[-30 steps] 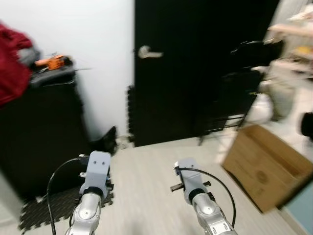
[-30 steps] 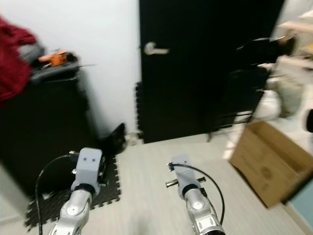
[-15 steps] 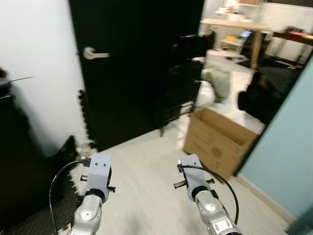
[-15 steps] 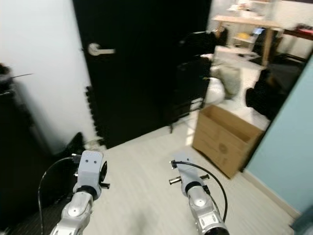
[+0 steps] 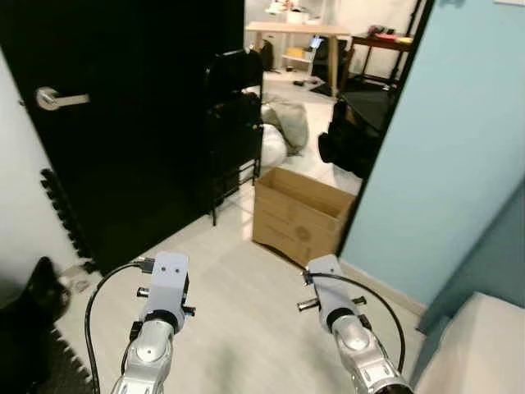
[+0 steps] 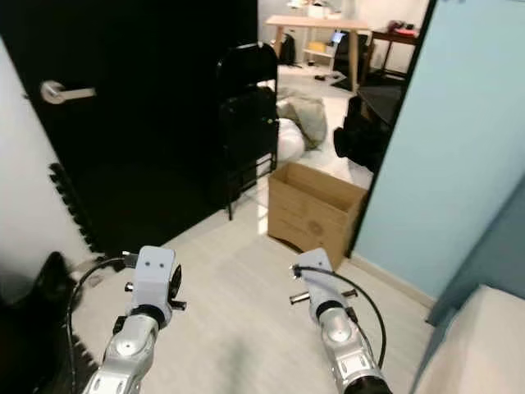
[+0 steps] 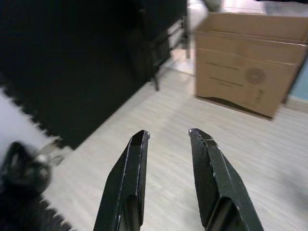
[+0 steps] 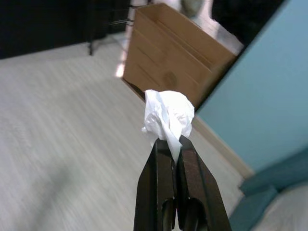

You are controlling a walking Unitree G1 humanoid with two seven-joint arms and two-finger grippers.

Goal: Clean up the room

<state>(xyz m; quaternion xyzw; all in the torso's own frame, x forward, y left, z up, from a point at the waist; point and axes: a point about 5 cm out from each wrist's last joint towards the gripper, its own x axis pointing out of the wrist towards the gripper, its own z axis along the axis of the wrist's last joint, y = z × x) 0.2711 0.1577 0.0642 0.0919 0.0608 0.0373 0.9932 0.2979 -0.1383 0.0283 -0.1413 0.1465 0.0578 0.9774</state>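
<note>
A: What differs from half a second ago?

B: The whole view has swung to the robot's right, so the camera turned; the things did not move. The black door (image 5: 123, 131) with its silver handle (image 5: 59, 99) now sits at the left edge, and the light blue wall (image 5: 447, 156) takes up much more of the right side. The open cardboard box (image 5: 299, 215) stands on the pale wood floor (image 5: 238, 287) against the end of that wall, nearer the middle than before. Both arms are held forward as before.

A: The claws?

B: The right claw (image 8: 169, 144) has its fingers pressed together, pinching a crumpled white tissue (image 8: 167, 115) that sticks out past the tips, above the floor and near the box. The left claw (image 7: 169, 137) is spread, nothing between its fingers, over bare floor.

A: Any writing?

B: The box bears a round printed mark (image 7: 255, 76) and lines of print, too blurred to read.

A: What else?

B: A black folding chair (image 5: 234, 123) beside the door, a wooden desk (image 5: 303, 33) far back, and black foam mat tiles (image 5: 57, 209) leaning on the white wall.
</note>
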